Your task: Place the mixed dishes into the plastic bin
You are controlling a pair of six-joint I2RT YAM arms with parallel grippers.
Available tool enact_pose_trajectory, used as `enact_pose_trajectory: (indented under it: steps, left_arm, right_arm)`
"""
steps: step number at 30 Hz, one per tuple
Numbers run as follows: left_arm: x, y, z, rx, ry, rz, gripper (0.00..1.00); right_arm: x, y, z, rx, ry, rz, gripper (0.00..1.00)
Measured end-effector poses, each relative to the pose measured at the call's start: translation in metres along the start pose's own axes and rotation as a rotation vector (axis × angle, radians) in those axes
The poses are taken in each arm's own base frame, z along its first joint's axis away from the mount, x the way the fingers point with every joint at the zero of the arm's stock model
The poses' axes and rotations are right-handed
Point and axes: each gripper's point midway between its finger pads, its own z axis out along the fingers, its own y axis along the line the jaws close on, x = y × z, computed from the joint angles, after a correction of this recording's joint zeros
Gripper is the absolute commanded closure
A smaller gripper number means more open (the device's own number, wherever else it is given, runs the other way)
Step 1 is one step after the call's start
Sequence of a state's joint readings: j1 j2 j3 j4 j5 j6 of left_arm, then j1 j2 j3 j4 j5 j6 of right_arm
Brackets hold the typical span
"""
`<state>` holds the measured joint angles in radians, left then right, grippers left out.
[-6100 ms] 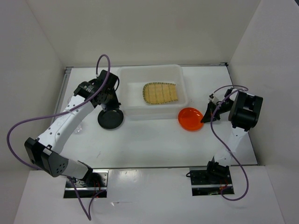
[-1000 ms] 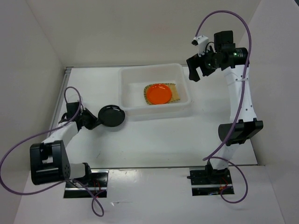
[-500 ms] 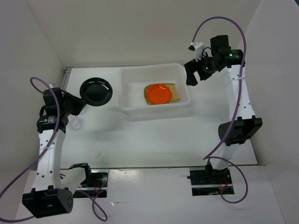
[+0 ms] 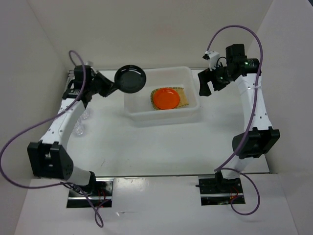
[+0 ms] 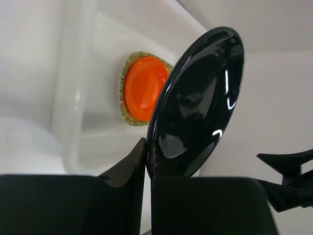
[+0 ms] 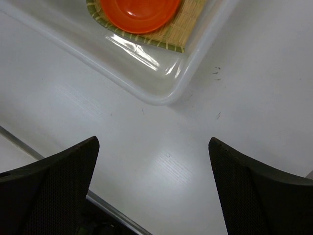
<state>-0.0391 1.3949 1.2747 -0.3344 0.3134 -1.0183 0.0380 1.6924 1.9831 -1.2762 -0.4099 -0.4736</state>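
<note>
My left gripper (image 4: 111, 88) is shut on the rim of the small black plate (image 4: 130, 79), holding it tilted in the air over the far left corner of the plastic bin (image 4: 164, 117). In the left wrist view the black plate (image 5: 200, 103) stands at a slant between my fingers (image 5: 132, 166), with the bin (image 5: 73, 98) beyond. The orange plate (image 4: 165, 98) lies on the bamboo tray (image 4: 183, 96) inside the bin. My right gripper (image 4: 204, 84) hangs open and empty above the table just right of the bin. Clear glass cups (image 4: 80, 129) stand on the table at the left.
White walls close in the table on the left, back and right. The right wrist view shows the bin's corner (image 6: 164, 95), the orange plate (image 6: 139, 7) on the tray (image 6: 188, 22), and a metal strip (image 6: 112, 213) at the table's edge.
My left arm has lifted the black plate off the table and swung it right to the bin's far left corner. The right gripper has risen well clear of the table and opened.
</note>
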Motion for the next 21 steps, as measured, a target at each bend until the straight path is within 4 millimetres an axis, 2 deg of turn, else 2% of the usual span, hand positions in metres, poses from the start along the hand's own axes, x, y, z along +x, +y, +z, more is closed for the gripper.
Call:
enact_pose_trajectory:
  steps: [6,8,12,16,21]
  left_arm:
    - [0.042,-0.05,0.072,0.07,0.181,0.149,1.0]
    - [0.059,-0.055,0.097,0.072,0.218,0.187,1.0]
    - [0.101,-0.042,0.135,0.024,0.332,0.217,1.0]
    - [0.126,-0.023,0.17,-0.026,0.397,0.225,1.0]
    - [0.149,0.009,0.196,-0.1,0.458,0.234,1.0]
  right_arm:
    - [0.007,0.001,-0.014,0.013,-0.023,0.013,0.04]
    - [0.01,-0.001,-0.015,0.017,-0.023,0.018,0.04]
    - [0.013,-0.005,-0.016,0.03,-0.022,0.017,0.04]
    - [0.015,-0.011,-0.019,0.047,-0.027,0.019,0.04]
    - [0.017,-0.017,-0.021,0.068,-0.021,0.026,0.04]
